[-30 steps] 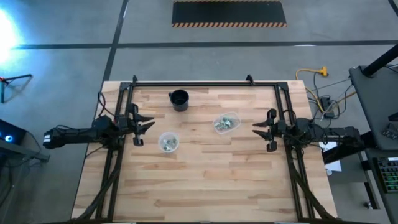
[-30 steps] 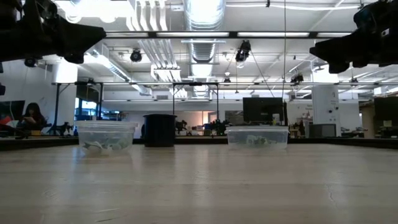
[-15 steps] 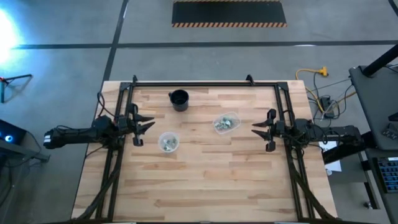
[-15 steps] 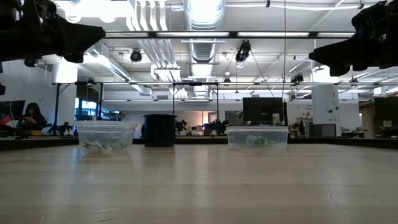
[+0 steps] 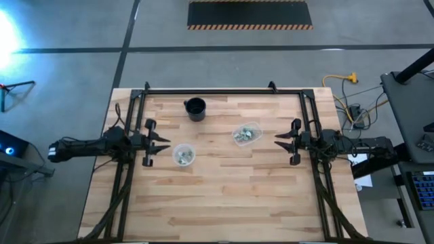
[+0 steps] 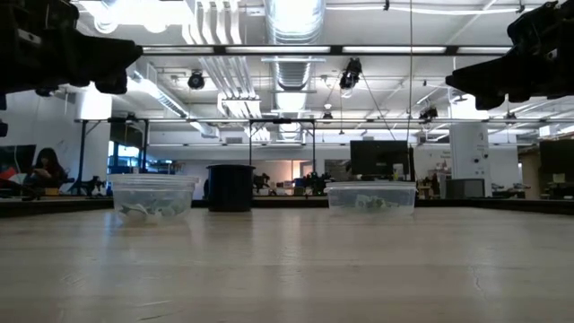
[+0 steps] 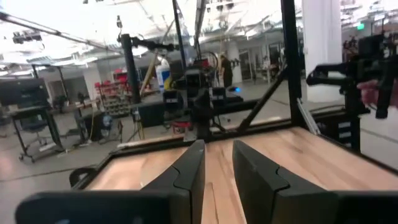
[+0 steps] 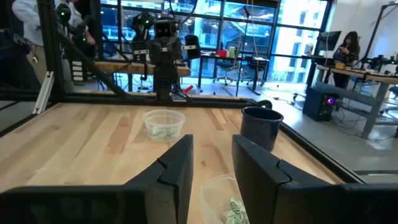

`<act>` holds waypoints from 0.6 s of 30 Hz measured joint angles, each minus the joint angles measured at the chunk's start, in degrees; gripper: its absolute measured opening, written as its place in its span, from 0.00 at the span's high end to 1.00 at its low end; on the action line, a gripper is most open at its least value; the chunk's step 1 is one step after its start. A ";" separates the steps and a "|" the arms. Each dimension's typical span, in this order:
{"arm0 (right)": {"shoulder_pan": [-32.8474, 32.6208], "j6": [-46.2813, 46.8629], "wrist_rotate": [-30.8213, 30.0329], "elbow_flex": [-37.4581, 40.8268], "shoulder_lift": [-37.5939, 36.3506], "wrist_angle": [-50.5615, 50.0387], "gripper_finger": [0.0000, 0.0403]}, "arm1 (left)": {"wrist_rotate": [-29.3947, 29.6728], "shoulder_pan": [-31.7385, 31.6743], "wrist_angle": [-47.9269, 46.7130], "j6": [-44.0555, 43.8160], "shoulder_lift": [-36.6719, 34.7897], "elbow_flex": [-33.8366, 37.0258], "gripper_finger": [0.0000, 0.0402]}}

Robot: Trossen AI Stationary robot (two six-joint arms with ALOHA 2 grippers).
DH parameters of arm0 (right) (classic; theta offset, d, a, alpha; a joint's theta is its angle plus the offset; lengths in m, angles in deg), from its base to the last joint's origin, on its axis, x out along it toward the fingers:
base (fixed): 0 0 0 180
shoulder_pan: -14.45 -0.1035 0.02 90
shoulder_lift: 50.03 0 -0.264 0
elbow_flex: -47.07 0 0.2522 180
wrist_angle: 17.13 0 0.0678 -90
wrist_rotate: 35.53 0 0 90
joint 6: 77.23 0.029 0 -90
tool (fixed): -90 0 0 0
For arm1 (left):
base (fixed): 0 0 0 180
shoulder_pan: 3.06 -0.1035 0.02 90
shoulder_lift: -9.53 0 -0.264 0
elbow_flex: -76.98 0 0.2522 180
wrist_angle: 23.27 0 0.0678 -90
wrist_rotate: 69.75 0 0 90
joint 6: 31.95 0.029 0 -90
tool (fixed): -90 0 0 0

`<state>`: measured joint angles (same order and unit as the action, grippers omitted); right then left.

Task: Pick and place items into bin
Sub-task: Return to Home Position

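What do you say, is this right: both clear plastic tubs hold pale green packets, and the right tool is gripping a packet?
Not quite. The right wrist view shows the right tool open and empty. The round clear plastic tub and the rectangular clear plastic tub hold pale green packets.

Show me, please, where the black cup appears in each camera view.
High view: black cup, upper middle, left of centre.
Low view: cup left of centre, just right of the round clear bin.
Left wrist view: not in it.
Right wrist view: cup beside the round clear bin.
Shared landmark: that bin, in all three.
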<state>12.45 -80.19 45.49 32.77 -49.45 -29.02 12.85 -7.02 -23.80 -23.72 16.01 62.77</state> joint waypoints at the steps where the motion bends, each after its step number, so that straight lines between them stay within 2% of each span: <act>1: 0.00 0.00 0.00 0.00 0.00 0.00 0.75 | 0.00 -0.02 -0.78 0.26 -0.11 0.00 0.84; 5: 0.00 0.00 0.00 0.00 0.00 0.02 0.75 | 0.69 -0.04 -4.25 0.87 -0.96 0.05 0.84; 10: 0.00 -0.01 0.00 0.00 0.00 0.02 0.76 | 4.28 -0.04 -5.78 -0.41 -1.80 0.11 0.84; 18: 0.00 -0.02 0.00 0.00 0.00 0.02 0.77 | 4.89 0.40 -6.80 -3.42 -2.28 0.13 0.84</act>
<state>12.45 -80.21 45.49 32.77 -49.45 -29.00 17.74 -6.62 -30.60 -27.14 13.73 62.90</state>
